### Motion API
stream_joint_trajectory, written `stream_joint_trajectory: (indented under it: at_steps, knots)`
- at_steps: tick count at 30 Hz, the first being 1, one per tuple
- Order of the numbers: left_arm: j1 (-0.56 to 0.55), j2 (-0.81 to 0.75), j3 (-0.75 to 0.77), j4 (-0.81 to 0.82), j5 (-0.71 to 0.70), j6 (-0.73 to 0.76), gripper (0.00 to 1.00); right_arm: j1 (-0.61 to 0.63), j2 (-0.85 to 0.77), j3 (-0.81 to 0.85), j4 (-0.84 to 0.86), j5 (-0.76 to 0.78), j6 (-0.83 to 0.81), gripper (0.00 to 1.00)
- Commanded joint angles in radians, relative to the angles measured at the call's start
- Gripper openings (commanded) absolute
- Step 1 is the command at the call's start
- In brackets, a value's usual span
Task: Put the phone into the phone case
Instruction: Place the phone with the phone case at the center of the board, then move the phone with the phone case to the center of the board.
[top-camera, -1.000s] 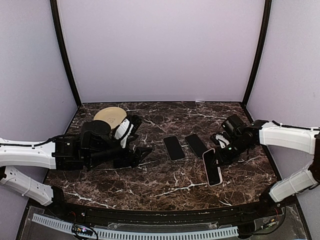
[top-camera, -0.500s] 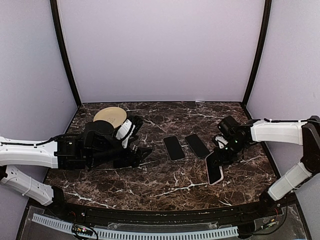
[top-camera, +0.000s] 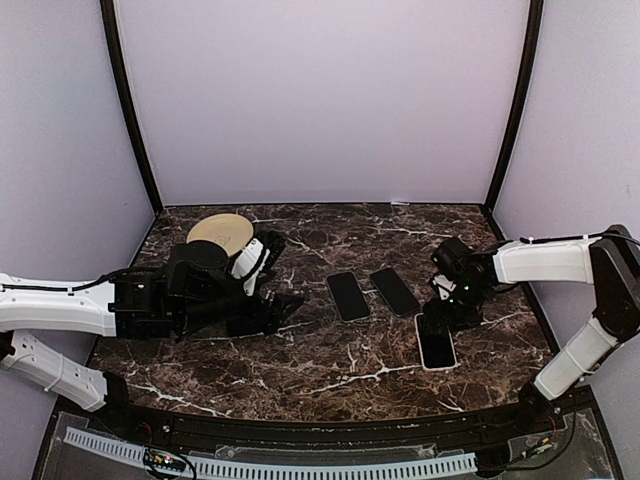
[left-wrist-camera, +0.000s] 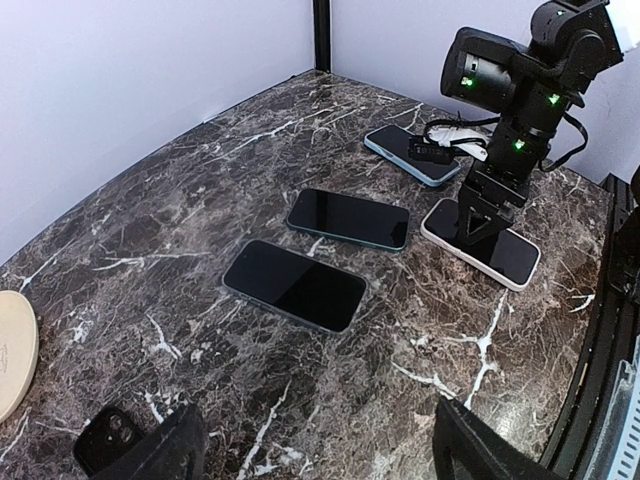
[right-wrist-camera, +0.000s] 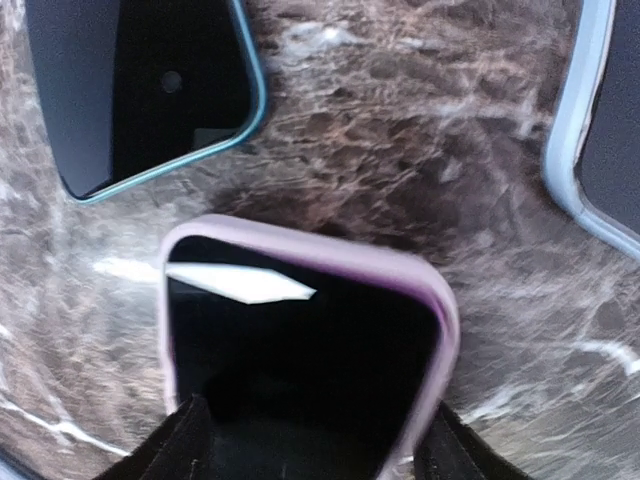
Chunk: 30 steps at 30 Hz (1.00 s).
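With wrist tipped down, the right end effector (top-camera: 441, 318) stands spread astride the far end of the pink-cased phone (top-camera: 436, 348), flat on the bench (top-camera: 330, 372). The left end effector (top-camera: 286, 306) is wide open, empty.

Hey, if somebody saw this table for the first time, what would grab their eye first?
Probably the right claw, open and poised over one end of the phone in the pale case, which lies flat at the table's right side. Next, a dark phone and a second dark phone side by side in the middle, then the left claw, open and high over the marble on the left, with a beige disc behind it.
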Motion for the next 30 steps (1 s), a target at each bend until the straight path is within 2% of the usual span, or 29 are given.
stream_joint_trajectory:
  at_steps: [1, 5, 7, 9, 23, 30]
  knots:
    - [0.008, -0.011, 0.025, -0.024, -0.012, -0.004, 0.80, -0.007, 0.006, -0.006, -0.023, 0.113, -0.010, 0.78]
    - [0.008, -0.011, 0.027, -0.026, -0.014, -0.001, 0.80, 0.005, 0.001, 0.010, -0.023, 0.124, -0.007, 0.88]
    - [0.008, -0.009, 0.027, -0.024, -0.013, -0.001, 0.80, 0.028, 0.000, 0.024, -0.015, 0.130, -0.003, 0.96]
    - [0.008, -0.006, 0.027, -0.024, -0.011, 0.000, 0.80, 0.053, 0.002, 0.041, -0.007, 0.133, 0.008, 0.98]
    - [0.009, -0.002, 0.027, -0.029, -0.011, 0.003, 0.81, 0.122, 0.080, 0.044, 0.032, 0.178, 0.065, 0.98]
    - [0.010, -0.006, 0.023, -0.033, -0.015, 0.005, 0.81, 0.124, 0.076, -0.002, 0.012, 0.211, 0.084, 0.83]
